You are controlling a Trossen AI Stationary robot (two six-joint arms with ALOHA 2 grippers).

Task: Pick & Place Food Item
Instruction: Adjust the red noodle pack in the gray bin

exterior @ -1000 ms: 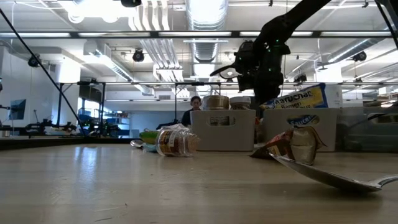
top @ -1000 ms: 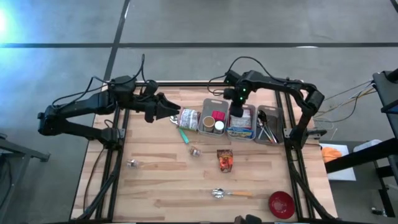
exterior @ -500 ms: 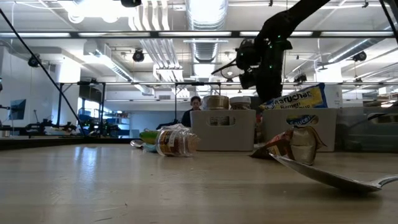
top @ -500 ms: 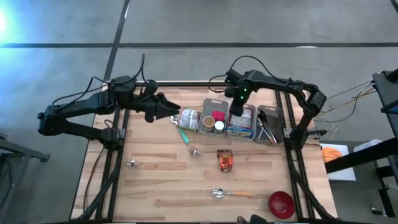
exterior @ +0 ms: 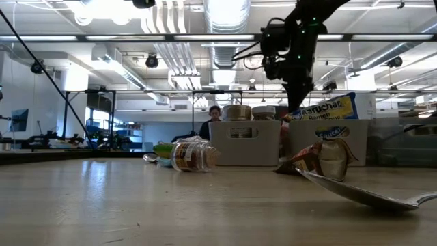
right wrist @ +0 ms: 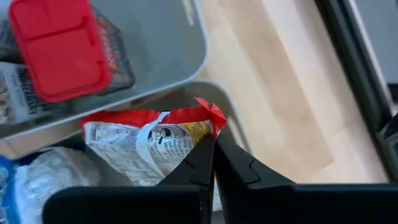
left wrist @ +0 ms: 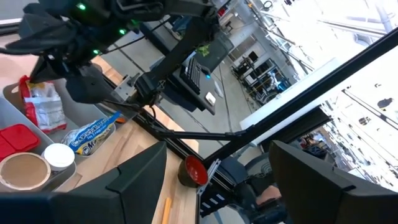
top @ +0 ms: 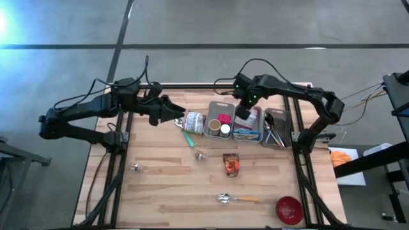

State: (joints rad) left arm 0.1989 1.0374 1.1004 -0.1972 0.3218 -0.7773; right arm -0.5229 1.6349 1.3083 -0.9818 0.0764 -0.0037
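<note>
A red-and-white snack bag (right wrist: 146, 140) stands in the middle grey bin (top: 248, 135), beside blue noodle packets (exterior: 326, 109). My right gripper (right wrist: 213, 142) hangs over that bin, pointing down, shut at the bag's top; it also shows in the high view (top: 243, 112) and the low view (exterior: 298, 102). My left gripper (top: 179, 116) waits above the table's far left, open and empty, level with its fingertips next to a clear food bag. My right gripper pinches the snack bag's top edge (right wrist: 205, 124) just below its red corner, between the two fingertips, coming from above and pointing down. The bag hangs below the fingers with its lower part still inside the bin. The fingertips hide the exact spot.
The left bin (top: 220, 119) holds a red-lidded box and round tubs; the right bin (top: 275, 130) holds utensils. On the table lie an orange snack packet (top: 231, 164), a spoon (top: 236, 199), a red bowl (top: 288, 209), a green-handled tool (top: 190, 138) and small clear jars (top: 135, 168).
My right gripper has risen above the middle bin, shifted a little toward the table's far edge and rolled about its own axis, staying shut.
</note>
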